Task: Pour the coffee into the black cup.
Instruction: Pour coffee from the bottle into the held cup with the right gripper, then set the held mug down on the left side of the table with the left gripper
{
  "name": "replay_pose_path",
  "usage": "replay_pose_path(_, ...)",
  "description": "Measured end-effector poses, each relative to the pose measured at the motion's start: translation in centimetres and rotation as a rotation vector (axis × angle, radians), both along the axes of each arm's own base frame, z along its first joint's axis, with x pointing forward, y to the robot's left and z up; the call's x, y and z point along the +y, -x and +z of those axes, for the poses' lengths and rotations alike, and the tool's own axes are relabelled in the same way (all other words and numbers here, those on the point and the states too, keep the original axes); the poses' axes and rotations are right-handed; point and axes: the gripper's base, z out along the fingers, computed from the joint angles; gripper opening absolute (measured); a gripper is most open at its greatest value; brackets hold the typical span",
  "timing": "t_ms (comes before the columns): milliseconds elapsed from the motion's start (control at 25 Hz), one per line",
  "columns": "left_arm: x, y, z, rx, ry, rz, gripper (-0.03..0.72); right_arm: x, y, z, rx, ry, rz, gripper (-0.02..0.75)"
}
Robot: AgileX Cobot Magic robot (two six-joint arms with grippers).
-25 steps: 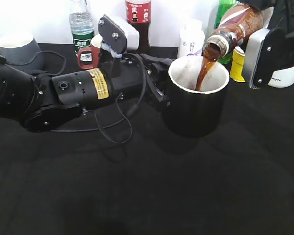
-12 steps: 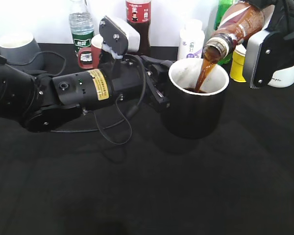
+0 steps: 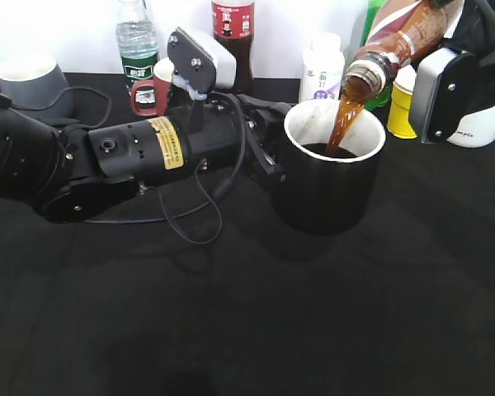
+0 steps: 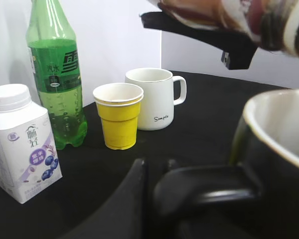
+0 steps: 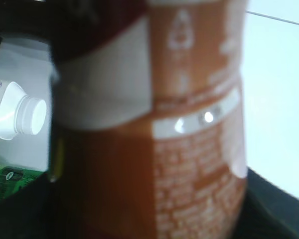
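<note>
- Since a second ago the coffee bottle [image 3: 400,37] has tipped steeper and risen slightly, and dark liquid now covers the bottom of the black cup [image 3: 330,177], which was nearly bare white inside then.
- Right gripper [image 3: 441,49] is clamped around the coffee bottle at the far right; in the right wrist view the label [image 5: 189,119] fills the frame, blurred.
- From the bottle's mouth, tilted down to the left, a brown stream [image 3: 343,124] falls into the cup's right side.
- Left gripper [image 3: 264,140] is raised well above the table, its fingers [image 4: 134,189] closed on the cup's black loop handle [image 4: 209,189] at the cup's left side.
- Black cup is held upright above the black table [image 3: 247,313], about centre.
- Beyond it stand a white carton [image 4: 22,144], a green bottle [image 4: 57,84], a yellow paper cup [image 4: 118,119] and a white mug [image 4: 152,97].
- At far left sit a grey mug [image 3: 29,78], a clear water bottle [image 3: 136,41] and a dark drink bottle [image 3: 233,33].
</note>
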Motion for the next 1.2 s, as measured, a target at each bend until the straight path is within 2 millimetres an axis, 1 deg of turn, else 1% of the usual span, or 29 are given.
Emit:
replay_pose_path(120,0.0,0.0,0.0,0.001,-0.003,0.0,0.06,0.0,0.0,0.0,0.019,-0.025,0.001,0.528)
replay_pose_path(240,0.0,0.0,-0.1,0.002,-0.003,0.002,0.06,0.3,0.2,-0.3,0.128,-0.111,0.05,0.528)
replay_pose_path(320,0.0,0.0,-0.1,0.002,-0.003,0.002,0.06,0.6,0.3,-0.9,0.234,-0.176,0.089,0.528)
replay_pose_path(400,0.1,-0.1,0.0,-0.001,-0.001,0.005,0.06,0.7,0.3,-1.2,0.36,-0.292,0.106,0.528)
replay_pose_path(480,0.9,-0.8,0.0,-0.005,0.006,0.028,0.06,0.7,0.3,-1.2,0.496,-0.452,0.109,0.528)
replay_pose_path(560,2.5,-1.9,-0.1,-0.004,0.016,0.075,0.06,0.7,0.3,-1.2,0.659,-0.645,0.112,0.528)
replay_pose_path(600,3.9,-2.4,-0.3,0.0,0.03,0.105,0.06,0.7,0.3,-1.2,0.739,-0.738,0.113,0.528)
replay_pose_path(680,7.4,-3.3,-1.1,0.018,0.047,0.187,0.06,0.7,0.3,-1.3,0.93,-0.959,0.1,0.528)
replay_pose_path(720,9.3,-3.7,-1.5,0.019,0.055,0.236,0.06,0.6,0.2,-1.4,0.997,-1.032,0.081,0.528)
replay_pose_path(760,11.4,-4.1,-1.9,0.024,0.061,0.307,0.06,0.5,0.2,-1.6,1.03,-1.063,0.06,0.528)
replay_pose_path(840,15.0,-4.3,-2.9,0.021,0.059,0.45,0.06,0.3,0.0,-1.8,1.062,-1.106,0.021,0.528)
replay_pose_path(920,17.7,-4.2,-3.7,0.022,0.046,0.601,0.06,0.1,-0.2,-1.8,1.059,-1.166,-0.003,0.528)
replay_pose_path(960,18.6,-4.3,-3.9,0.015,0.037,0.658,0.06,-0.1,-0.4,-1.9,1.061,-1.183,-0.032,0.528)
replay_pose_path(1040,19.8,-4.8,-4.5,0.017,0.055,0.75,0.06,-0.3,-0.5,-2.0,1.064,-1.207,-0.072,0.528)
replay_pose_path(1160,20.0,-5.5,-7.3,0.083,0.024,0.786,0.06,-0.4,-0.5,-2.0,1.064,-1.213,-0.074,0.528)
replay_pose_path(1200,20.0,-5.7,-7.6,0.085,0.027,0.788,0.059,-0.4,-0.5,-2.0,1.064,-1.214,-0.074,0.528)
